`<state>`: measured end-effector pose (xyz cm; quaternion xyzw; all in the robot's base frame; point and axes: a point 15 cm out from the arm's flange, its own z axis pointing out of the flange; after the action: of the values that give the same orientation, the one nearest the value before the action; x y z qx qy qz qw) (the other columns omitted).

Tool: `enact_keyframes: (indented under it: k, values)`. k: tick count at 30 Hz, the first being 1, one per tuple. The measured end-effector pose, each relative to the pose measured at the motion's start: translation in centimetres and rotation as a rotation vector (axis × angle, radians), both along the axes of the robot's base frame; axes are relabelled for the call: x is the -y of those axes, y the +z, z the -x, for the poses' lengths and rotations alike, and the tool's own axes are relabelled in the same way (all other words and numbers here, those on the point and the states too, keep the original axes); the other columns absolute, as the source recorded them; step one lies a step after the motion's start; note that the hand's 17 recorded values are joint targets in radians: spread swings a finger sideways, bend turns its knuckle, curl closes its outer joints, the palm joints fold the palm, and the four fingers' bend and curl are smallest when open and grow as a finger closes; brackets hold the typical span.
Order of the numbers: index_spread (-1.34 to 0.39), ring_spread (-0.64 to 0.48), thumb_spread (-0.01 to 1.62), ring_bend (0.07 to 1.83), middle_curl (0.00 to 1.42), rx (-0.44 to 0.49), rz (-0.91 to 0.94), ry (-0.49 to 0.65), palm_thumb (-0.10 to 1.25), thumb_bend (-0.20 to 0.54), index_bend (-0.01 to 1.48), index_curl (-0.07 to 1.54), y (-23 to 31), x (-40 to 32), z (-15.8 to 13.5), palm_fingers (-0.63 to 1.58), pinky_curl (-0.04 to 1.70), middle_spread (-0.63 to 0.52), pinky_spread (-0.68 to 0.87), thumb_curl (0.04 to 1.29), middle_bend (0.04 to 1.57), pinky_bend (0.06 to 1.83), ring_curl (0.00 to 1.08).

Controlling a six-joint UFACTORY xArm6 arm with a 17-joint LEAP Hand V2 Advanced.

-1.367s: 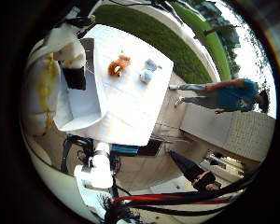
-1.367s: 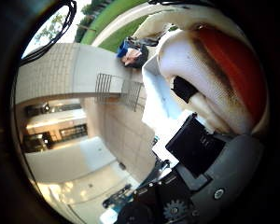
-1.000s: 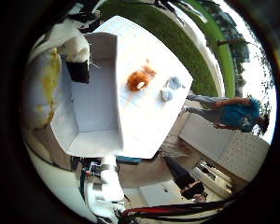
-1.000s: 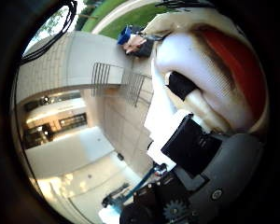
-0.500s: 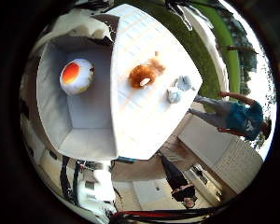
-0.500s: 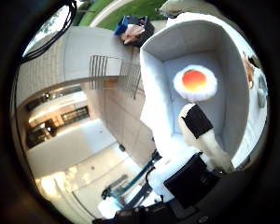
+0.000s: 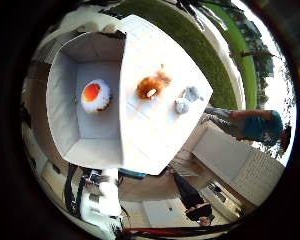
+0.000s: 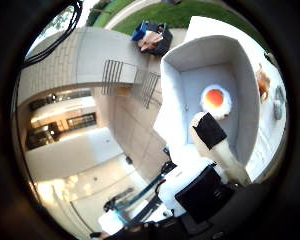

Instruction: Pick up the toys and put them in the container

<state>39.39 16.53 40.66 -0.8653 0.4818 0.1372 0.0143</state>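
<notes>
- Container (image 7: 65,100): white open box at one edge of the white table (image 7: 155,135); every place below is given relative to it.
- White toy with an orange centre (image 7: 95,95): lies on the container's floor, free of the hand.
- Orange-brown toy (image 7: 151,86): on the table just outside the container's wall.
- Grey toy (image 7: 186,99): on the table, farther from the container than the orange-brown toy.
- Hand (image 8: 215,145): above the container, fingers straight, holding nothing.
</notes>
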Motion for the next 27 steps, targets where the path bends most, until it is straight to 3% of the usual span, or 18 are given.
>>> enact_keyframes:
  k: [7,16,21,27]
  values:
    - [-0.42,0.29,1.2,0.44,0.3,0.035,-0.017,-0.046,0.72,-0.022,0.16,0.21,1.8,3.3,-0.3,0.01,0.26,0.06,0.42,0.41,0.17,0.74,0.32]
    - [-0.4,0.28,1.18,0.45,0.31,0.101,-0.036,-0.21,0.72,-0.025,0.16,0.22,4.2,12.5,-2.5,0.08,0.24,0.04,0.44,0.41,0.18,0.76,0.32]
    - [-0.36,0.29,1.17,0.47,0.32,0.172,-0.03,-0.336,0.73,-0.022,0.18,0.23,2.3,20.4,-6.6,0.16,0.23,0.03,0.44,0.42,0.18,0.76,0.32]
    - [-0.28,0.29,1.16,0.48,0.33,0.16,-0.016,-0.452,0.74,-0.024,0.17,0.25,-3.2,25.4,-10.7,0.2,0.22,0.03,0.45,0.42,0.19,0.74,0.32]
